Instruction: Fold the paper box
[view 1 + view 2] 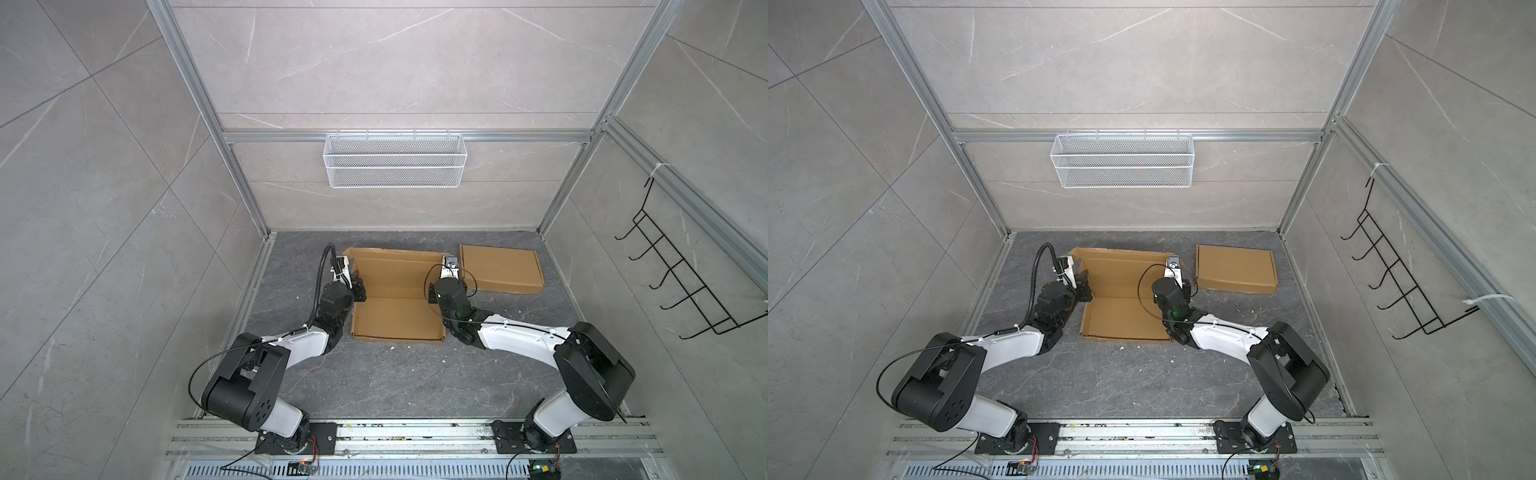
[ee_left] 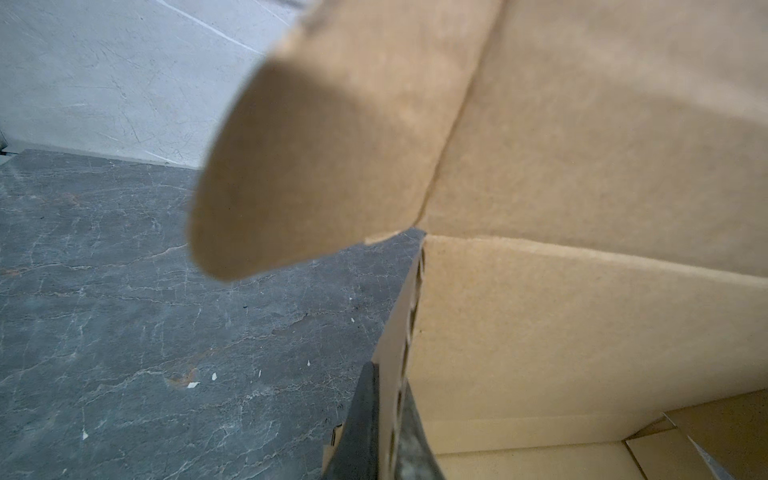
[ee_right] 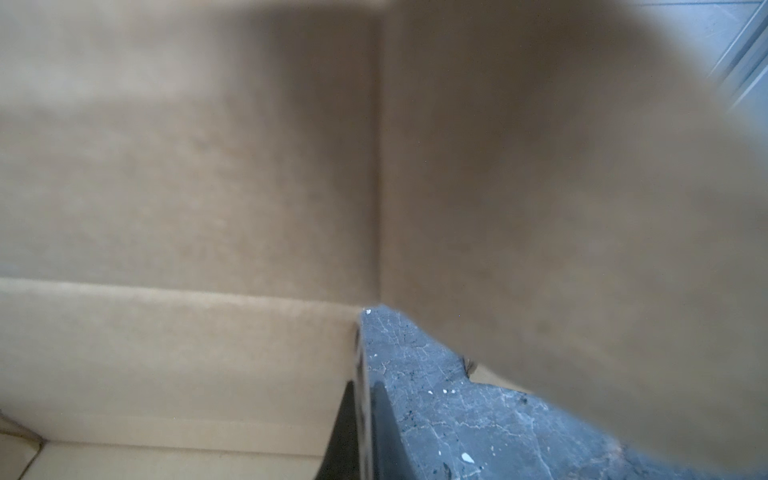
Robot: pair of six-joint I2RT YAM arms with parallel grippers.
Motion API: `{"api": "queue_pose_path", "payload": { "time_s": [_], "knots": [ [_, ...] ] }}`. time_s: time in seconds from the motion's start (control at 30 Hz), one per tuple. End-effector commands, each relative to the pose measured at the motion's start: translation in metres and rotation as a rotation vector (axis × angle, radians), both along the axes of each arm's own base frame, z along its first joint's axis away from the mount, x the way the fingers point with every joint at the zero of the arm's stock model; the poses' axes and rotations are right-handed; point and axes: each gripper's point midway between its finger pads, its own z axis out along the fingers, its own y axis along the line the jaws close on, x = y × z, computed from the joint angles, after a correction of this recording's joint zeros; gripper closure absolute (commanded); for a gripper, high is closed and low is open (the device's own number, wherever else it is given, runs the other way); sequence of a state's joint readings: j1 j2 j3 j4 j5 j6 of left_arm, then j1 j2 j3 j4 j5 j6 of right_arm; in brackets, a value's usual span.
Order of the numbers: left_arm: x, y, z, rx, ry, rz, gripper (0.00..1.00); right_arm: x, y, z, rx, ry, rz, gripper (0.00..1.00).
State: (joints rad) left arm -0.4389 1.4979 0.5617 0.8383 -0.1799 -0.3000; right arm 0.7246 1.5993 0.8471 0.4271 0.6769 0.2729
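Between your left tool (image 2: 388, 419) and right tool (image 3: 365, 415) sits the open brown cardboard box (image 1: 397, 316); each tool is pinched tight on the box wall nearest it.

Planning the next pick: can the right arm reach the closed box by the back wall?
Likely yes: the closed box lies just beside the right claw, nothing between, but that claw is shut on the open box.

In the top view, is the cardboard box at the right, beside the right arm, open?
No, the closed cardboard box lies flat with its lid down, unlike the open paper box beside it.
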Motion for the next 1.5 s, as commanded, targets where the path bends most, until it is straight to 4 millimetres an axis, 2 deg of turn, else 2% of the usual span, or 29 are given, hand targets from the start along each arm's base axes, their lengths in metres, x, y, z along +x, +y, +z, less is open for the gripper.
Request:
{"api": "queue_pose_path", "payload": {
  "time_s": [0.0, 0.37, 1.0, 1.47],
  "knots": [
    [-0.012, -0.028, 0.019, -0.077, -0.084, -0.121, 1.00, -0.003, 0.023, 0.006, 0.096, -0.046, 0.076, 1.00],
    [-0.024, -0.035, 0.003, -0.095, -0.057, -0.129, 1.00, -0.012, 0.011, -0.016, 0.143, -0.009, 0.033, 1.00],
    [-0.050, -0.026, -0.024, -0.030, -0.055, -0.147, 1.00, -0.031, 0.000, -0.033, 0.125, 0.022, 0.068, 1.00],
    [-0.059, -0.025, -0.035, -0.012, -0.043, -0.157, 1.00, -0.039, -0.004, -0.042, 0.122, 0.032, 0.070, 1.00]
  ]
}}
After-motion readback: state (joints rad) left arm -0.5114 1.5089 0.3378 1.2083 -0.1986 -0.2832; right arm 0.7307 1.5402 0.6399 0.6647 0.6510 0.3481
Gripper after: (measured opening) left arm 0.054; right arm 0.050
